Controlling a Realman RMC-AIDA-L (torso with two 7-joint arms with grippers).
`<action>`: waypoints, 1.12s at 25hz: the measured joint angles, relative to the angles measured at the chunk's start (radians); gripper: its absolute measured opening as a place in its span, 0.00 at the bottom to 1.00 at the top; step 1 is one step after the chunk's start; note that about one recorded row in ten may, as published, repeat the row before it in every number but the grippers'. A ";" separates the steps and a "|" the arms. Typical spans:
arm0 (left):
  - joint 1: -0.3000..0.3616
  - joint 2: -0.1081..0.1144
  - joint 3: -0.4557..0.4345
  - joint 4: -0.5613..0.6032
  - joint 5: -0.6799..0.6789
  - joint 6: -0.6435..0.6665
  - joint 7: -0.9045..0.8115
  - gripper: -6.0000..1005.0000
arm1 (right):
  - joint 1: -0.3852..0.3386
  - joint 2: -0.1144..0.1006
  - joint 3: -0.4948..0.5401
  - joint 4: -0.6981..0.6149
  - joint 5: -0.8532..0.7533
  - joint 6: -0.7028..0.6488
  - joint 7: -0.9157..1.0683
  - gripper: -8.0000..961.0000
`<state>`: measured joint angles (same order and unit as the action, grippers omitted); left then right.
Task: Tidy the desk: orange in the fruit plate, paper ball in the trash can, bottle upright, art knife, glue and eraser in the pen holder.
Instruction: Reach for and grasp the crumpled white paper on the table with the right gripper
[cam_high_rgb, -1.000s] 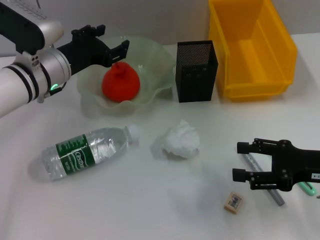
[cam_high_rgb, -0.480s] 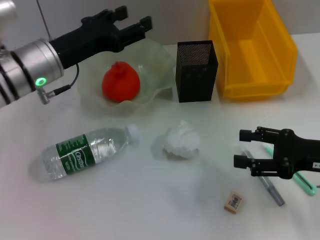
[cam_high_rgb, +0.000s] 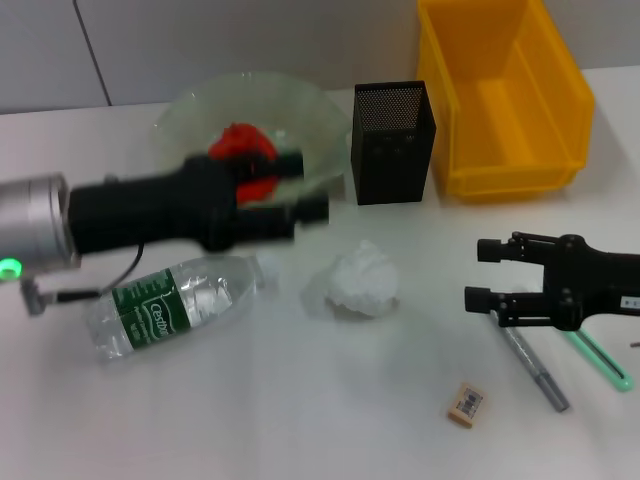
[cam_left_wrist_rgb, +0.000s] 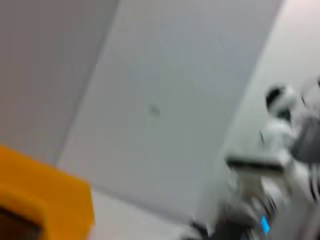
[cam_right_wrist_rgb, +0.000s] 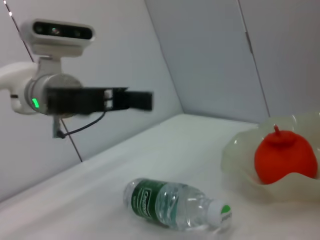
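Note:
The orange (cam_high_rgb: 238, 139) (cam_right_wrist_rgb: 285, 158) sits in the pale green fruit plate (cam_high_rgb: 196, 101) (cam_right_wrist_rgb: 239, 150). My left gripper (cam_high_rgb: 296, 186) (cam_right_wrist_rgb: 134, 100) is open and empty, stretched across the plate's near side, high above the table. The bottle (cam_high_rgb: 175, 303) (cam_right_wrist_rgb: 175, 205) lies on its side. The paper ball (cam_high_rgb: 356, 281) rests mid-table. The black mesh pen holder (cam_high_rgb: 393, 141) stands beside the yellow trash can (cam_high_rgb: 502, 92) (cam_left_wrist_rgb: 40, 200). My right gripper (cam_high_rgb: 480, 272) hangs open over a grey stick (cam_high_rgb: 535, 366) and a green stick (cam_high_rgb: 600, 362). I cannot tell which is the art knife or the glue. The eraser (cam_high_rgb: 466, 403) lies near the front edge.
A grey wall runs behind the table. White tabletop shows between the bottle, the paper ball and the eraser. The left arm's thick body spans the table's left side in the head view.
My left arm has swung from above the plate's far rim up and across to its near side, over the bottle. The right gripper has drifted slightly away from the front edge.

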<state>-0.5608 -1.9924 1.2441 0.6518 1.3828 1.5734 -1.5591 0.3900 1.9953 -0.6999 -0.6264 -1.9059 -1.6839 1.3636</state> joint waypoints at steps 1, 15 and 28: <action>0.009 0.000 0.000 0.004 0.035 0.017 0.015 0.78 | 0.012 -0.002 -0.002 -0.002 -0.015 0.005 0.010 0.86; 0.122 -0.056 0.001 -0.001 0.249 -0.083 0.259 0.78 | 0.157 0.007 -0.046 -0.228 -0.173 0.024 0.281 0.86; 0.123 -0.052 -0.016 -0.001 0.250 -0.083 0.259 0.78 | 0.456 0.064 -0.278 -0.326 -0.581 0.079 0.611 0.86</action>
<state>-0.4375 -2.0449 1.2280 0.6513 1.6328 1.4906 -1.3002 0.8458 2.0592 -0.9779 -0.9522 -2.4866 -1.6052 1.9748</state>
